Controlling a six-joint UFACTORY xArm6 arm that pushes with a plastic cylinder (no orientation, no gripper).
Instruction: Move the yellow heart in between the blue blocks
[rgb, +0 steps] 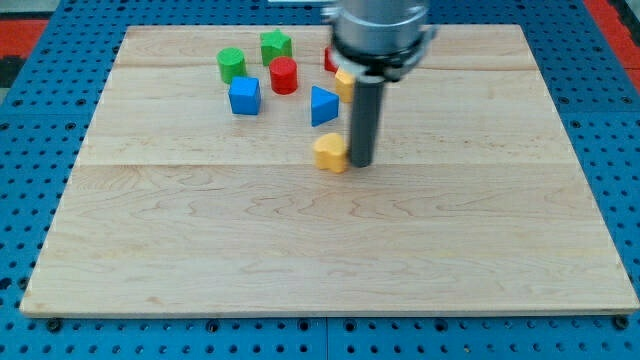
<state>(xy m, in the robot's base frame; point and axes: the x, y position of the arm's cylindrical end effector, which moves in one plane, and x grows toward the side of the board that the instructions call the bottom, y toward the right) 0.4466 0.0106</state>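
yellow heart (330, 153) left of my tip (361, 163) | below blue triangle (322, 105)

My tip (361, 163) hangs upright from the arm, apparently touching the board.

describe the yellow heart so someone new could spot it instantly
On the wooden board, look below the block cluster near the view's top. The yellow heart sits alone beneath the blue triangle, right beside my tip on its left. The other yellow block is half hidden behind the rod.
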